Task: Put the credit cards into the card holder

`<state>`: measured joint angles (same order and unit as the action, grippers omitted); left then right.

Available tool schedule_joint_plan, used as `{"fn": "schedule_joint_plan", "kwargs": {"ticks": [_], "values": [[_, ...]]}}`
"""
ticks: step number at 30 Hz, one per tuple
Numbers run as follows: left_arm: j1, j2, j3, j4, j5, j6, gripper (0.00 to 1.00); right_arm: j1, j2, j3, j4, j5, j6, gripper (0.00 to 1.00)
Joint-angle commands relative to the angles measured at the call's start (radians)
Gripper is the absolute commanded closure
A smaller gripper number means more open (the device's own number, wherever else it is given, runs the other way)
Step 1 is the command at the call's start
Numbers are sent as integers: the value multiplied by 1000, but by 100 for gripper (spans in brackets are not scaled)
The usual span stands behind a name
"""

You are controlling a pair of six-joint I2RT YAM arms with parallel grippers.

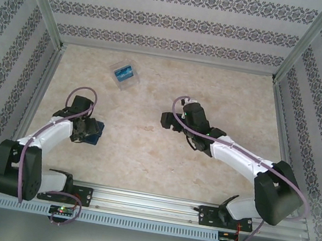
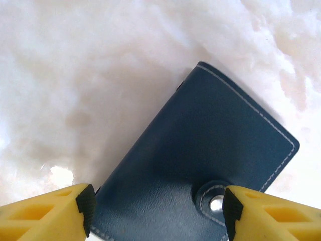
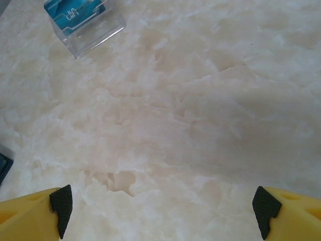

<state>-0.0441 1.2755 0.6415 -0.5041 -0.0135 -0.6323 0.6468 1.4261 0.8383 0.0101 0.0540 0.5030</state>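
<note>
Left wrist view: wallet shut, sitting between the fingers

- Wallet (image 2: pixel 200 150) lies flat on table (image 3: pixel 200 100), navy side up, snap tab (image 2: pixel 215 201) fastened. Judged: must be opened before any card goes in, which prob. explains the left gripper (image 2: pixel 158 208) sitting right at the tab end.
- Left fingers straddle the wallet's near end. One pad sits at its edge, the other by the tab. Can't tell if they are squeezing it or just set either side.
- Right gripper (image 3: pixel 163 211) spread wide, holding nothing, over bare table mid-way. Looks parked w/ a line toward the box.
- Blue card (image 3: pixel 75 12) sits inside clear box (image 3: pixel 83 22), far side of table, well apart from wallet.
- Hidden: wallet's near corner cut off by frame; inside not visible. Anything under the blue card can't be made out. Top view: left arm covers most of wallet.
</note>
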Motion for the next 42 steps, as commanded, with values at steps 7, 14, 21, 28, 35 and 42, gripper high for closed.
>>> {"fn": "schedule_joint_plan", "kwargs": {"ticks": [7,14,21,28,35,42], "values": [[-3,180,46,106,81,112,37,30,-13,23,-10,3,22,7],[-109,194,40,205,232,149,36,28,-33,-2,4,15,34,7],[-179,197,4,350,445,-22,24,20,-26,-4,4,6,61,7],[-195,146,18,308,469,-38,23,19,-14,-26,39,-36,107,7],[-194,214,59,251,437,0,32,16,11,-30,68,-59,134,8],[-194,311,68,260,413,14,46,14,43,-19,81,-128,170,10]]}}
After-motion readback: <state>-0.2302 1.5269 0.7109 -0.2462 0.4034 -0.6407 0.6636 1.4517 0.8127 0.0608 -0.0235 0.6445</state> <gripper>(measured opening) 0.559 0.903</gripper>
